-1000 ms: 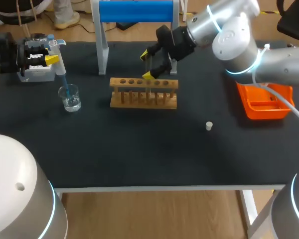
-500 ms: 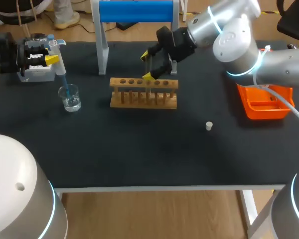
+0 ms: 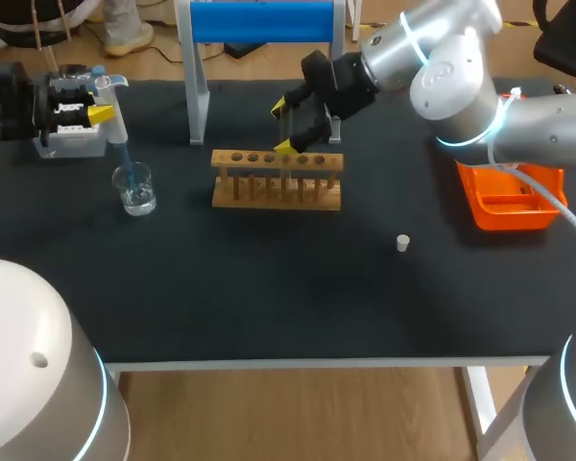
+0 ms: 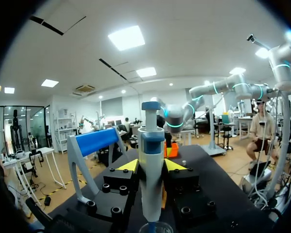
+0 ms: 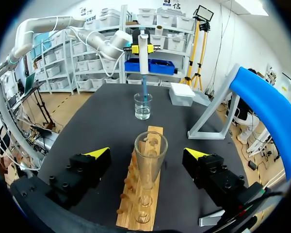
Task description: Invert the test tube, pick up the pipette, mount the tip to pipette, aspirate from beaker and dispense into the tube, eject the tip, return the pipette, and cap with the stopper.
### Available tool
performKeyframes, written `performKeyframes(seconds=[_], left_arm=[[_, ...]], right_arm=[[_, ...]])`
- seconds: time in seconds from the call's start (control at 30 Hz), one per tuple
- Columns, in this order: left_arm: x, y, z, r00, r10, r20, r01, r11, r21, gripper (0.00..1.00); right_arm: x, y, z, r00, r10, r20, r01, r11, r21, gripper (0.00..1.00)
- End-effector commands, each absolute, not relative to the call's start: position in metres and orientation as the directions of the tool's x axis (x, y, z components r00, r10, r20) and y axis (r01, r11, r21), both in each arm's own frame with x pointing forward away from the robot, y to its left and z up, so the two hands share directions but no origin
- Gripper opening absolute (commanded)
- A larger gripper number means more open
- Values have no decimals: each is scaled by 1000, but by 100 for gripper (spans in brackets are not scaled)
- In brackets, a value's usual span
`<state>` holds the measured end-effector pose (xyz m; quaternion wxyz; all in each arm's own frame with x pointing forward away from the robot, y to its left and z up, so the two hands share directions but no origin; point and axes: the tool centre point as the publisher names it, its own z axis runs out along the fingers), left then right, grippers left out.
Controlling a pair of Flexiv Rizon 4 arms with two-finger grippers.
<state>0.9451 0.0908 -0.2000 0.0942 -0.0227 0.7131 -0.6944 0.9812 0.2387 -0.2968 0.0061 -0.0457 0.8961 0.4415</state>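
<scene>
The pipette (image 4: 151, 136) stands upright with its long axis vertical, the plunger on top. Its blue tip (image 5: 144, 90) points straight down into the mouth of the glass beaker (image 3: 134, 188). I cannot tell if the tip touches the liquid. The left gripper (image 4: 151, 166) pinches the pipette body from 2 sides, at the left end of the dark tabletop (image 3: 269, 288).

The test tube (image 5: 151, 145) stands upright in the wooden rack (image 3: 276, 179), near the middle of the tabletop, with its open mouth facing up. The right gripper (image 3: 284, 127) hangs over the rack. Its 2 fingers are spread wide, 1 on each side of the tube, and neither touches the glass.

A small white stopper (image 3: 401, 243) lies on the tabletop, well apart from the rack, toward the right. An orange tray (image 3: 507, 198) sits further right, near the edge. A stand with a blue top (image 3: 259, 21) is behind the rack.
</scene>
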Motion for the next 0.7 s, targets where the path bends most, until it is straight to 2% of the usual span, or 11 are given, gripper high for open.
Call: performKeyframes(seconds=[0.03,0.7], left_arm=[[941,88,-192,-979,-172,-107,99,50,-994,0],[927,71,-127,-975,-201,-95,73,117,-991,0]], right_arm=[[981,238,-296,-996,-76,-50,-86,609,788,100],[981,238,-296,-996,-76,-50,-86,609,788,100]])
